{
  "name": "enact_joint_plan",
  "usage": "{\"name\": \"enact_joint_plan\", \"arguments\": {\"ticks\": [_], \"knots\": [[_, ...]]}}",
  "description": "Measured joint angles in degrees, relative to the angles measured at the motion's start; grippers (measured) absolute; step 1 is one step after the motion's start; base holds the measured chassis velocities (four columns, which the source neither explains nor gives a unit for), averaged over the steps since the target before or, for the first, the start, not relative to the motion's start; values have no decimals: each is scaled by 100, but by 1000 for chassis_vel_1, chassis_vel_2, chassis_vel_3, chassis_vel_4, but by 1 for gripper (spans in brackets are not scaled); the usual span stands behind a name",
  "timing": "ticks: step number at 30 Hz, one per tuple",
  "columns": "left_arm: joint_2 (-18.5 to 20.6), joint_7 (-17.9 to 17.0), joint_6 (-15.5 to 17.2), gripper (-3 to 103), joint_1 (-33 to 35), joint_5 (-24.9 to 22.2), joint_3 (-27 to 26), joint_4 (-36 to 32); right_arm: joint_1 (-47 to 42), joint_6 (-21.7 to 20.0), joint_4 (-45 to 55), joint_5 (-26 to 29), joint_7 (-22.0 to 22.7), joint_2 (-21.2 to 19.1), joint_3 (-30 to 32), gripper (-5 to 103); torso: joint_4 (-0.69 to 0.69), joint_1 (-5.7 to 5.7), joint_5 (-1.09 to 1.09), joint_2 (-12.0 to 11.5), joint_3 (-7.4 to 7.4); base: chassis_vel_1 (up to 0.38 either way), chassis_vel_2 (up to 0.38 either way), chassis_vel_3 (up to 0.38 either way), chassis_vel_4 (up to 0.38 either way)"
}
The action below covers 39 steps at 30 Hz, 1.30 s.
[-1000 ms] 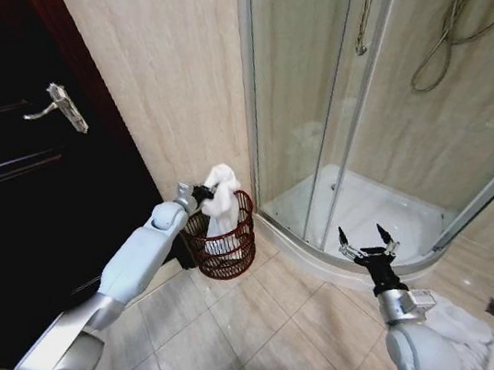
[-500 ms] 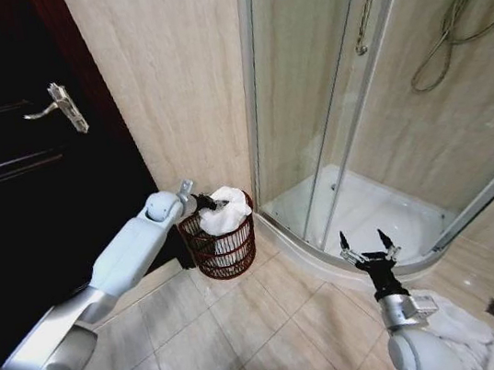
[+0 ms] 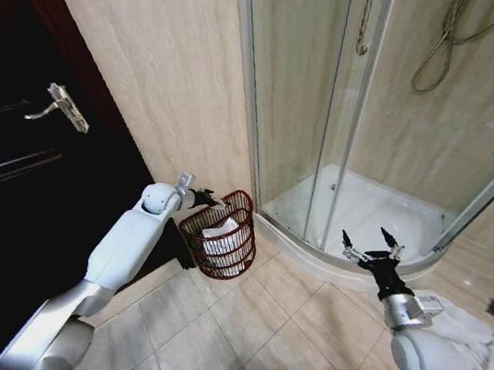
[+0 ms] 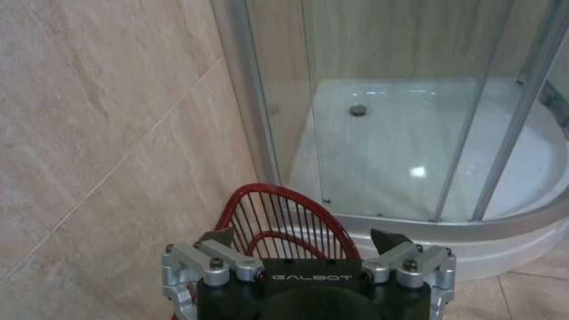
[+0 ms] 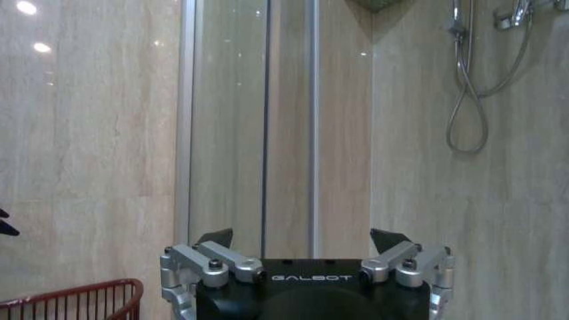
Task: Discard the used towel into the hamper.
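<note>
The towel (image 3: pixel 222 242) lay bunched inside the hamper (image 3: pixel 240 262), a white heap seen through the dark reddish bars and sitting below the rim. The hamper stood on the tiled floor (image 3: pixel 204 331) against the beige wall (image 3: pixel 166 76), just beside the curved base of the glass shower enclosure (image 3: pixel 348 114) and near the dark door (image 3: pixel 11 164).

The left hand (image 3: pixel 206 196) hovered just above the hamper's back rim, next to the wall, with its fingers spread apart and nothing between them (the left wrist view looked straight past the open fingertips (image 4: pixel 216 237) onto the red rim and the shower tray beyond). No cloth clung to it.

By that showing, the drop itself looked done: the towel was in and the hand was free. What remained seemed to be the retreat. The next move would call for lifting the left arm up and back from the rim without hooking a finger on the bars, since the hamper looked light enough to tip or drag.

The right hand (image 3: pixel 372 246) was parked low in front of the torso, well apart from the hamper, pointing toward the shower, fingers apart and empty.
</note>
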Motion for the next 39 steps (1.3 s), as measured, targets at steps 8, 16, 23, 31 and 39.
{"name": "enact_joint_plan", "arguments": {"ticks": [8,16,23,31,39], "knots": [[42,-54,-52,100,113,-115,-103,-3,28,-20,31,-1,44,0,-3,100,0,0,0,0,0,0,0,0,0],[42,-51,-67,100,137,-121,-116,18,28,-44,51,6,65,0,-17,100,0,0,0,0,0,0,0,0,0],[24,-498,-318,100,270,-278,-111,22,31,-85,88,17,81,0,-42,100,0,0,1,0,0,0,0,0,0],[-150,-2681,-2373,100,1844,-311,-1054,-669,-1,-302,346,7,141,0,-45,100,-1,1,-1,0,0,0,0,0,0],[-455,-4228,-3346,100,3833,143,-2583,-1899,-173,-774,793,157,236,0,-67,100,0,0,0,1,0,0,0,0,0]]}}
